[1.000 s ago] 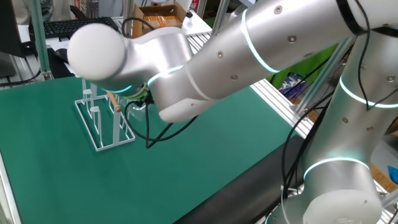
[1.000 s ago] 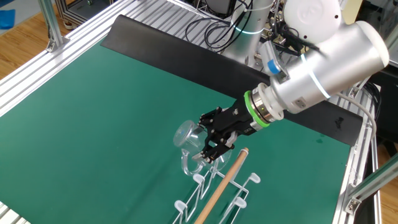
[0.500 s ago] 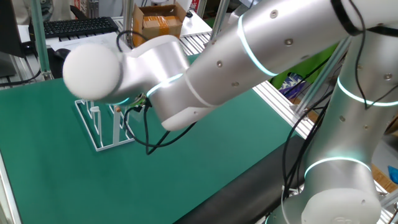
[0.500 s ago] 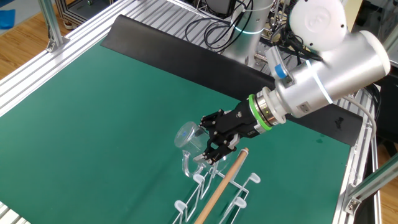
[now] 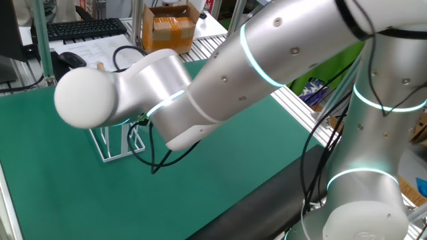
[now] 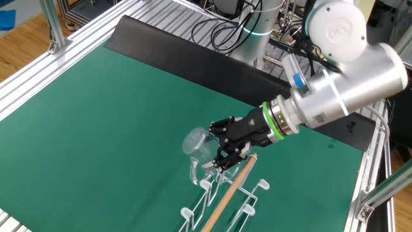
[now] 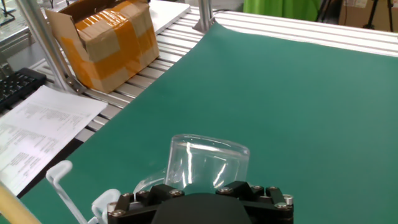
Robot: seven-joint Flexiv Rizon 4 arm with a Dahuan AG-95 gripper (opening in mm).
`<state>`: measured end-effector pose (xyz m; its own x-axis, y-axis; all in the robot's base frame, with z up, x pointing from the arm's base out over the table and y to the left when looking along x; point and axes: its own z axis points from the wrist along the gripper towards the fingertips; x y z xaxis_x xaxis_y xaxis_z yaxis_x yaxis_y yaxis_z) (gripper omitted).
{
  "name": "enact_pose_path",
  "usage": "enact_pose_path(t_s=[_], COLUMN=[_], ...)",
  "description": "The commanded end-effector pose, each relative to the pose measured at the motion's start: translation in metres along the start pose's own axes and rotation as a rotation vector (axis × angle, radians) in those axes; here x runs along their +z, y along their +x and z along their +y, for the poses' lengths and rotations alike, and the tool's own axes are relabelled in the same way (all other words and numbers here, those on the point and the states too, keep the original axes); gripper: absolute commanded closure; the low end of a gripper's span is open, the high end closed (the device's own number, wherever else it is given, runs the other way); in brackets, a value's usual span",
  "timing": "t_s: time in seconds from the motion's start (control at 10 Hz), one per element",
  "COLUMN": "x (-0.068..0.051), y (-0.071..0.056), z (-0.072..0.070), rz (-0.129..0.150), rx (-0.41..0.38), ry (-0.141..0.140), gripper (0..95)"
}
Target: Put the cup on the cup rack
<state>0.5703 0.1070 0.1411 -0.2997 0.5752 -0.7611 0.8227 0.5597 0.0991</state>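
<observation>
The black fingers (image 6: 222,149) are spread wide around the cup (image 6: 196,142), clamped on its sides and carrying it tilted, its base turned away from the arm. The cup is clear, colourless glass, rounded, with a curved side handle hanging below it, and nothing shows inside it. It sits above the near end of the cup rack (image 6: 222,196), just beside the tip of the rack's light wooden rod and close over the nearest white wire pegs; whether the glass touches a peg cannot be told.

The hand view shows the cup (image 7: 208,162) from behind, directly in front of the black gripper body, with a white peg of the cup rack (image 7: 62,177) at the lower left. That view also shows a cardboard box (image 7: 102,43) bound in orange tape and printed sheets of paper (image 7: 43,127) off the edge of the green table (image 7: 298,112).

In one fixed view the big silver arm (image 5: 200,87) hides the fingers and the cup, leaving only the rectangular wire base of the cup rack (image 5: 110,153) visible on the mat.
</observation>
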Motion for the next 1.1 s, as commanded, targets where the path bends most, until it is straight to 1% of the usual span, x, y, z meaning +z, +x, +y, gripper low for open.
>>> enact_pose_path(t_s=[0.1, 0.2, 0.4, 0.5, 0.7, 0.9, 1.1], x=[-0.0004, -0.0004, -0.0004, -0.0004, -0.0005, -0.001, -0.0013], y=[-0.0019, -0.0018, -0.0018, -0.0018, -0.002, -0.0027, -0.0029], z=[-0.0023, -0.0023, -0.0023, -0.0023, -0.0024, -0.003, -0.0033], rz=[0.003, 0.003, 0.003, 0.002, -0.001, -0.011, -0.01], rx=[-0.004, -0.009, -0.012, -0.012, -0.02, -0.036, -0.041], ry=[-0.006, -0.007, -0.006, -0.005, -0.004, 0.002, 0.003], gripper=[76.0, 57.0, 57.0, 38.0, 38.0, 38.0, 38.0])
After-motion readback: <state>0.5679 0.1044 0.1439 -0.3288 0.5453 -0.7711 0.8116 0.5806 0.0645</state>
